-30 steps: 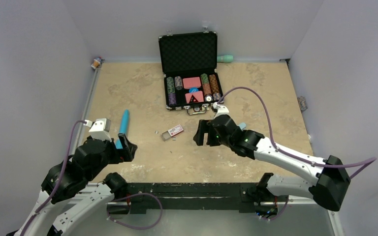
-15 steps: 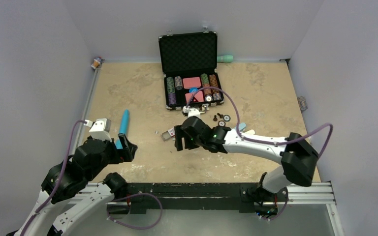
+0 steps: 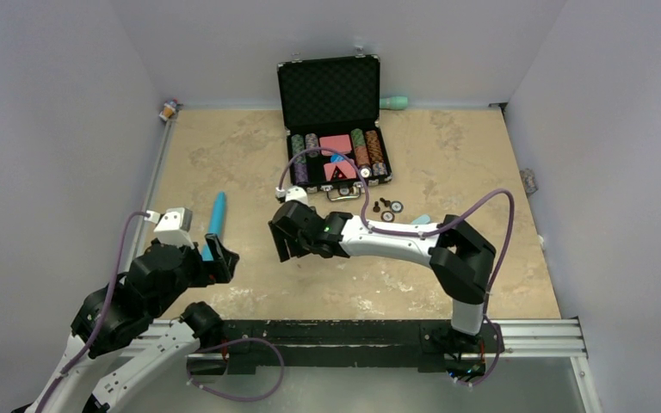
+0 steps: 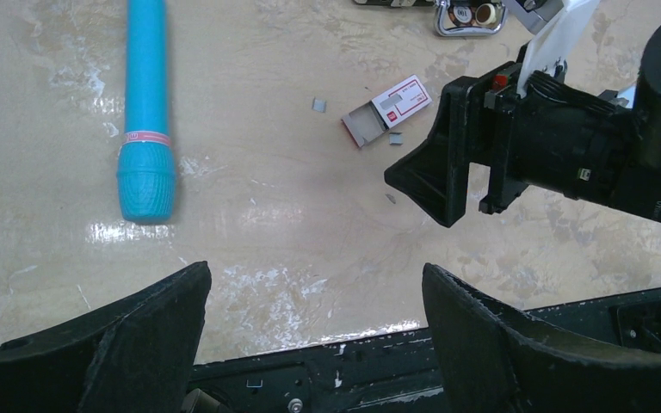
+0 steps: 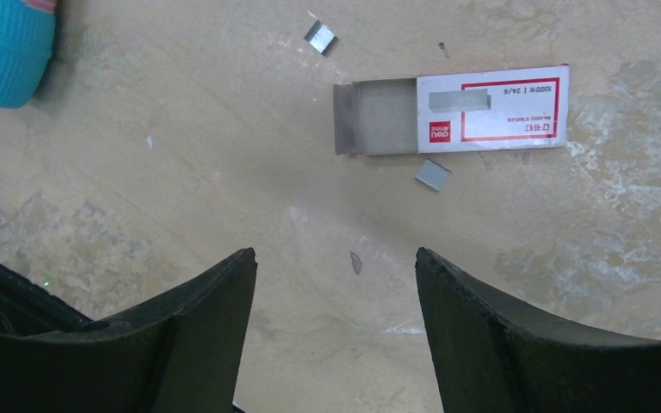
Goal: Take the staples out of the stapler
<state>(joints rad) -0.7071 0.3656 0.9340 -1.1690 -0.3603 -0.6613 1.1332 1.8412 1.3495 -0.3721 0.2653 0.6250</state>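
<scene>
The blue cylindrical object lies on the counter (image 3: pixel 482 172) at the left, held by neither arm. The left end effector (image 3: pixel 218 262) is open and empty just near of it. The right end effector (image 5: pixel 336 327), also open and empty, hovers over the staple box (image 5: pixel 465 109) and the loose staples (image 5: pixel 433 175). Unloading seems still ahead.

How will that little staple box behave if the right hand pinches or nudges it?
The staple box looks like thin card, so it is probably light and would likely skid when pushed. Its tray is slid partly out, so a lengthwise pinch may just close it. A hard squeeze would probably crush the card.
</scene>
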